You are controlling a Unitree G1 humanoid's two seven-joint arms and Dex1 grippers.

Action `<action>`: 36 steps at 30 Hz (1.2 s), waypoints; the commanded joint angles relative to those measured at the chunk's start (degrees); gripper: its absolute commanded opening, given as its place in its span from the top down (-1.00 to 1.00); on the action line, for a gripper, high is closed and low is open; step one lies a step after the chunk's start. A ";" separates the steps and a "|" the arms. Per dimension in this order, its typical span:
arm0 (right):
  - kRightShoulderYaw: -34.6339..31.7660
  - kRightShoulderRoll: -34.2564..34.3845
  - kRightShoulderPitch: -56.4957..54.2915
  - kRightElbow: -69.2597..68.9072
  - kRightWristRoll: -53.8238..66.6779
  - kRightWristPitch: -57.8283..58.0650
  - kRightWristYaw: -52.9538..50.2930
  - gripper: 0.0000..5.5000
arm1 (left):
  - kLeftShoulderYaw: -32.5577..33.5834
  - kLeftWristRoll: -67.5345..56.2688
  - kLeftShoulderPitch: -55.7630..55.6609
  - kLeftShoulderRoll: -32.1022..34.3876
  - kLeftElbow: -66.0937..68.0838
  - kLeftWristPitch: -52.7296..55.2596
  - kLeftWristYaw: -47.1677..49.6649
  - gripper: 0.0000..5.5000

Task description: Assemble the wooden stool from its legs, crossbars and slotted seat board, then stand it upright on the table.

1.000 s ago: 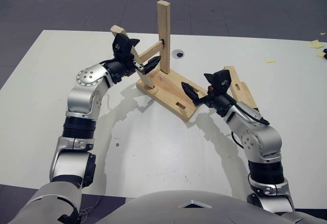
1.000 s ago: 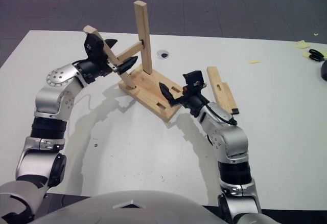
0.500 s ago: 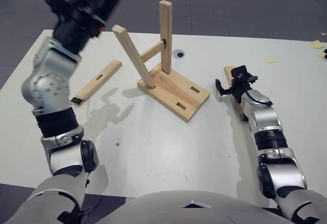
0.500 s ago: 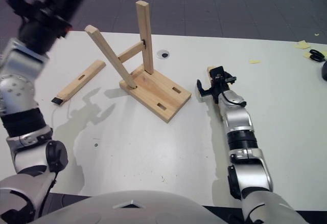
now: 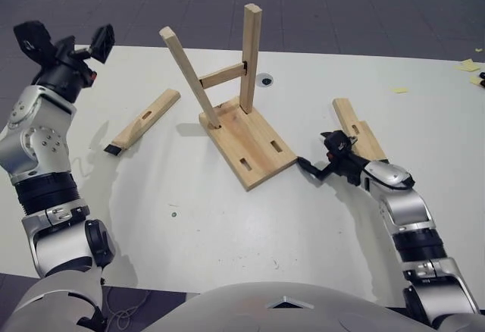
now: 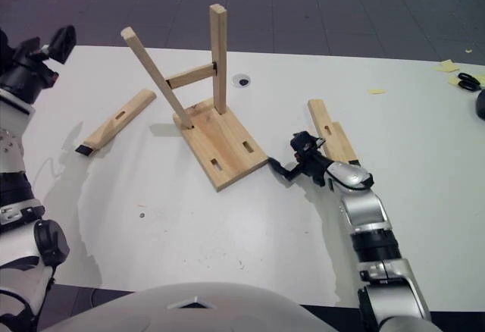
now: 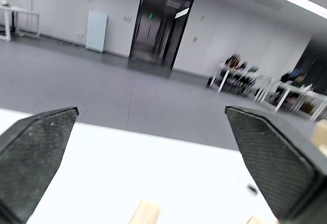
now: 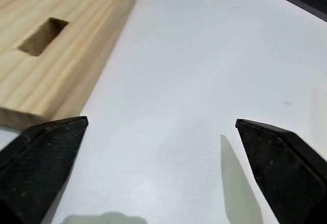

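The slotted seat board (image 5: 246, 144) lies flat mid-table. Two legs stand in it, one upright (image 5: 250, 55) and one tilted (image 5: 189, 74), joined by a crossbar (image 5: 223, 76). Two slots in the board's near half are bare. A loose leg (image 5: 144, 120) lies to its left, and two more wooden pieces (image 5: 355, 126) lie to its right. My left gripper (image 5: 67, 40) is raised above the table's far left corner, open and holding nothing. My right gripper (image 5: 318, 158) hovers low just right of the board's near corner (image 8: 61, 45), open, fingers wide apart (image 8: 161, 123).
A round grommet hole (image 5: 265, 80) sits in the white table (image 5: 227, 226) behind the stool. Yellow paper scraps (image 5: 468, 65) and dark objects (image 6: 479, 103) lie at the far right edge. The near half of the table is bare.
The left gripper let go of the tilted leg, swung up and left, and now sits lower. The right gripper came from the loose pieces to the board's corner. The board has turned.
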 commanded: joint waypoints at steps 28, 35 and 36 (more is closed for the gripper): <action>1.23 11.89 -0.26 -2.63 1.30 3.22 -13.22 -0.96 | -10.28 19.65 3.81 2.06 4.28 -9.25 -1.39 -0.95; 0.69 11.37 0.77 -6.00 2.68 3.22 -11.21 -0.96 | -9.88 21.46 5.06 1.78 5.06 -10.74 -1.45 -0.95; -0.57 11.10 1.07 -6.35 3.29 3.14 -11.10 -0.96 | -9.76 21.45 5.54 1.57 4.63 -10.70 -1.23 -0.95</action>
